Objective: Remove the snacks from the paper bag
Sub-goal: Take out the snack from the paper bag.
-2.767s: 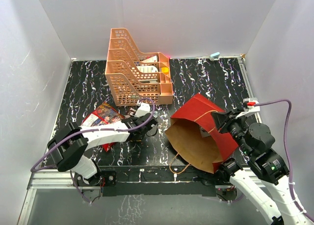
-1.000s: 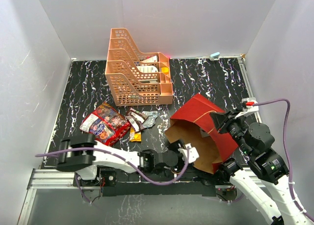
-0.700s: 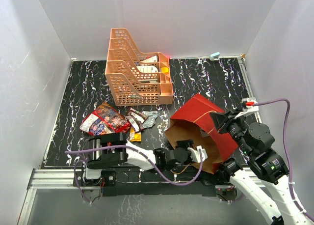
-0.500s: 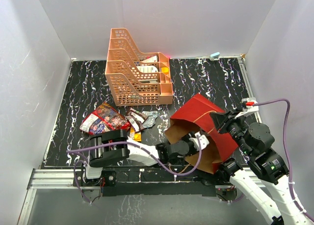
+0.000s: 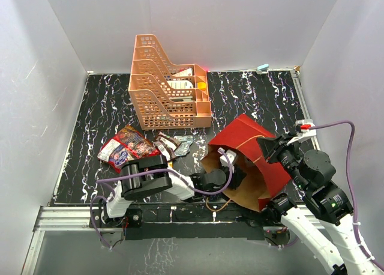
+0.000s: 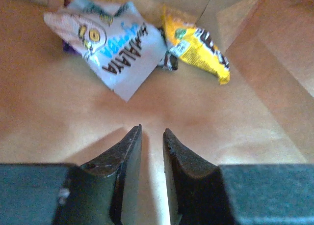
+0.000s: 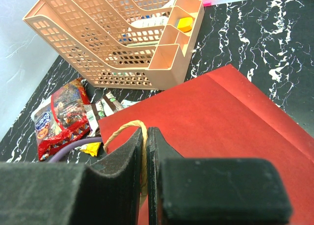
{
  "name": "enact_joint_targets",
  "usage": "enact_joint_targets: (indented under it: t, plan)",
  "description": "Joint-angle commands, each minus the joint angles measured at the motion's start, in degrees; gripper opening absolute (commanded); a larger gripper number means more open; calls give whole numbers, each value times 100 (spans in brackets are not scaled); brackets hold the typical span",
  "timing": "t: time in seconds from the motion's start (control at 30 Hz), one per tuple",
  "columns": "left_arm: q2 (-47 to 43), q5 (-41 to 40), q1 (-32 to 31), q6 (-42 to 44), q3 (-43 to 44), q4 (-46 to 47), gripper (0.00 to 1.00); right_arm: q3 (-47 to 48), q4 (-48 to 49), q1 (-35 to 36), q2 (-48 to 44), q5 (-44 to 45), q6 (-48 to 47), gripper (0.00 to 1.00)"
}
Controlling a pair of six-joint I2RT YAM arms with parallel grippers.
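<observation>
The paper bag [image 5: 249, 135] lies on its side, its mouth facing left. My right gripper [image 7: 146, 131], at the bag's upper right [image 5: 268, 146], is shut on its cord handle [image 7: 122, 127] and holds the mouth up. My left gripper [image 6: 150, 131] is inside the mouth [image 5: 230, 166], its jaws a narrow gap apart and empty, above the kraft floor [image 6: 235, 117]. Ahead of it lie a white packet [image 6: 117, 53], a yellow packet [image 6: 198, 43] and a purple bit [image 6: 66, 48]. On the table lie the large red bag [image 5: 123, 149] and small wrappers [image 5: 172, 143].
The orange tray rack [image 5: 165, 86] stands at the back, just behind the snack pile, and also shows in the right wrist view [image 7: 122, 38]. The left arm's purple cable [image 5: 180, 178] loops along the front edge. White walls close in three sides.
My left arm has swung from the snack pile on the left along the front edge and reached into the bag's mouth. The right gripper and the bag have stayed still.
</observation>
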Motion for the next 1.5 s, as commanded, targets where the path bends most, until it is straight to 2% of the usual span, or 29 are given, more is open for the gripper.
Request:
enact_joint_targets:
  t: [0.0, 0.2, 0.53, 0.63, 0.8, 0.93, 1.1, 1.3, 1.47]
  plan:
    - [188, -97, -16, -777, 167, 293, 22, -5, 298, 18, -38, 66, -13, 8]
    - [585, -531, 4, -904, 791, -211, 20, -5, 296, 18, 8, 49, -18, 8]
    - [1075, -998, 178, -1237, 1482, -562, 23, -5, 297, 18, 16, 3, -31, 8]
    - [1107, -1141, 258, -1450, 1621, -818, 28, -5, 307, 18, 12, -5, -31, 8]
    - [1129, -1433, 391, -2530, 1831, -1734, 38, -5, 305, 18, 16, -22, -40, 9]
    - [1085, -1650, 414, -2939, 1987, -2341, 45, -5, 303, 14, 17, -34, -35, 8]
    - [958, -1994, 409, -3059, 2113, -2879, 54, -10, 312, 18, 23, -44, -48, 8]
    - [1007, -2429, 413, -3326, 2467, -3739, 72, -8, 316, 18, 47, -68, -56, 8]
    - [1108, -2459, 447, -3367, 2677, -3764, 77, -5, 315, 18, -37, -37, -57, 8]
